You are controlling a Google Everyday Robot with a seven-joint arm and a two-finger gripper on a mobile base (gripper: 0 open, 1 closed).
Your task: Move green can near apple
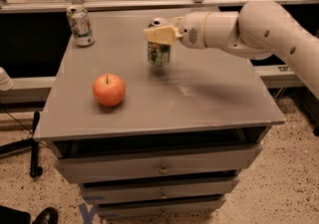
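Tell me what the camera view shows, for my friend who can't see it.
The robot's gripper holds the green can by its top, just above the middle of a grey table. The apple sits toward the picture's front left, apart from the can, and a white can stands at the back left corner.

White arm, cream gripper
The arm point(259, 24) is smooth glossy white plastic, built of fat rounded segments with thin seams between them; two small dark round holes dot the shell of the large segment; the wrist housing point(199, 31) carries a little round patch of fine perforations; the gripper point(159, 35), at 12 o'clock from the middle of the table point(209, 98) and clamped on the top of the green can point(159, 55), has blunt cream-yellow fingers point(152, 35), duller than the shell
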